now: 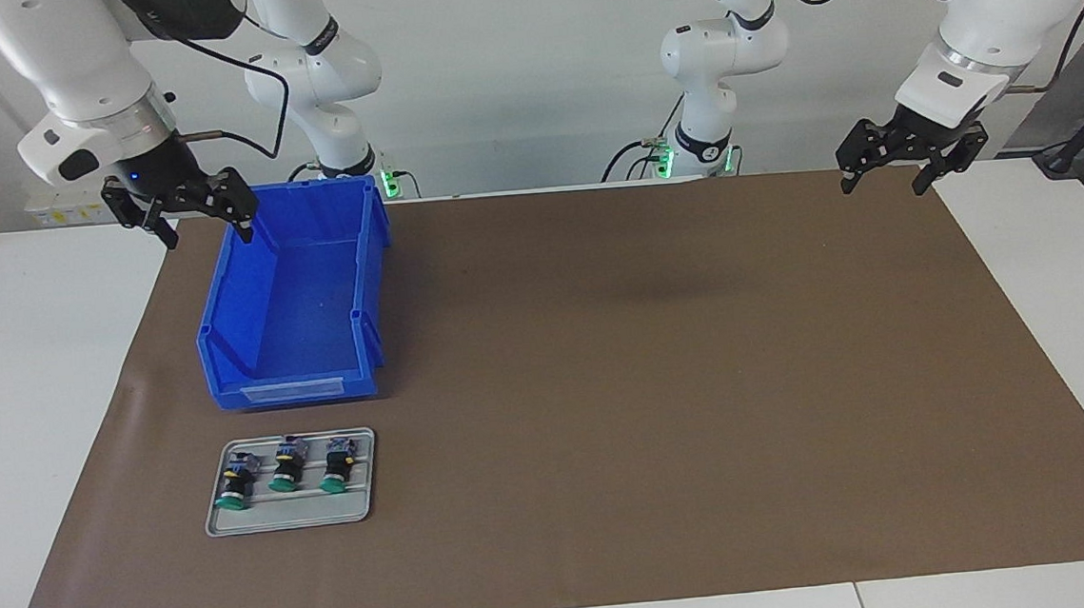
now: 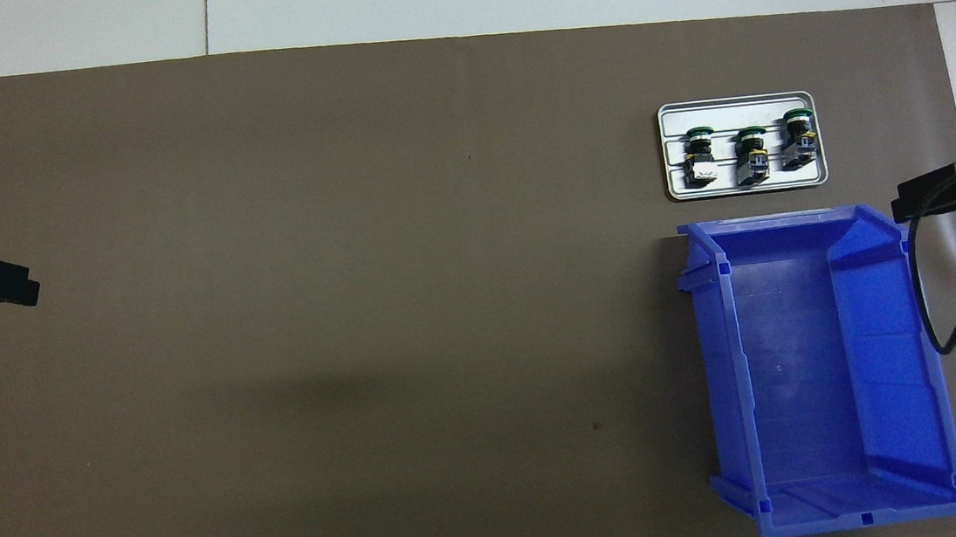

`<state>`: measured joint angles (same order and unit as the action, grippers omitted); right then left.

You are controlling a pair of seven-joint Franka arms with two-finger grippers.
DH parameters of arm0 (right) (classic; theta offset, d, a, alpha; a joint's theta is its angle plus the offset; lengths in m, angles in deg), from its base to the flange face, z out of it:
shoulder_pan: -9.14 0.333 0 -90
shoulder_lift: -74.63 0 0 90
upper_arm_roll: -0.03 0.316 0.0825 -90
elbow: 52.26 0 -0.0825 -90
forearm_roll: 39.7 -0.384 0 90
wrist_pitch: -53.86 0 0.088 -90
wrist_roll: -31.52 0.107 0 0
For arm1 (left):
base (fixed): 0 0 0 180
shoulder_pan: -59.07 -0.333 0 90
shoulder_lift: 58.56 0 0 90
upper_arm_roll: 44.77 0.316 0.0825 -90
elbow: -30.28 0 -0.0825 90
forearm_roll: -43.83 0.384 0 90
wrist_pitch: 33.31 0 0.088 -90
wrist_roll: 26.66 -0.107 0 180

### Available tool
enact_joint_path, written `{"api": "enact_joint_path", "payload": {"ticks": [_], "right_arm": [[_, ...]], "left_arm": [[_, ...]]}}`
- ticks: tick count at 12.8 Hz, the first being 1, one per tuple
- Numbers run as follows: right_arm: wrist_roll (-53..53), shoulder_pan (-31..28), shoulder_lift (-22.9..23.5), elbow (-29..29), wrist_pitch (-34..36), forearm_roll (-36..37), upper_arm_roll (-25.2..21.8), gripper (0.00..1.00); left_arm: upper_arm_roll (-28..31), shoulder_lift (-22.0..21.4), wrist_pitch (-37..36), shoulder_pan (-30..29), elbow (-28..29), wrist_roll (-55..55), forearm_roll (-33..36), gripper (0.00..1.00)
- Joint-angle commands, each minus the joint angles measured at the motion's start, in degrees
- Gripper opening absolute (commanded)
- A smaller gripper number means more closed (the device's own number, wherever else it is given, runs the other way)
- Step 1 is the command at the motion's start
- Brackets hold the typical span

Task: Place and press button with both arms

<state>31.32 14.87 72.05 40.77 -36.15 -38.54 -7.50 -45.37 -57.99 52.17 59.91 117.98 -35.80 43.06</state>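
Three alike green-capped buttons lie side by side on a grey tray [image 1: 290, 520] [image 2: 746, 184]: one [image 1: 233, 484] [image 2: 800, 139] toward the right arm's end, one [image 1: 286, 467] [image 2: 752, 156] in the middle, one [image 1: 337, 466] [image 2: 701, 157] toward the table's middle. All caps point away from the robots. My right gripper [image 1: 210, 237] hangs open and empty in the air over the blue bin's corner. My left gripper [image 1: 883, 188] hangs open and empty over the mat's edge at the left arm's end. Both are far from the buttons.
An empty blue bin [image 1: 298, 292] [image 2: 822, 376] stands between the tray and the robots, at the right arm's end. A brown mat [image 1: 652, 382] covers the white table. A black cable [image 2: 928, 295] droops from the right arm beside the bin.
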Motion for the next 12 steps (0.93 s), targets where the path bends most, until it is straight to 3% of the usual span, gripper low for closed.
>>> {"api": "enact_joint_path", "payload": {"ticks": [1,12], "right_arm": [[-0.68,-0.01,-0.40,0.04,0.19,0.68,0.15,1.00],[-0.77,-0.37,-0.84,0.83,0.01,0.51,0.06,1.00]], "left_arm": [[-0.63,-1.53,0.30,-0.66,1.78,0.53,0.95,1.00],[-0.63,-1.53,0.30,-0.66,1.78,0.53,0.95,1.00]]}}
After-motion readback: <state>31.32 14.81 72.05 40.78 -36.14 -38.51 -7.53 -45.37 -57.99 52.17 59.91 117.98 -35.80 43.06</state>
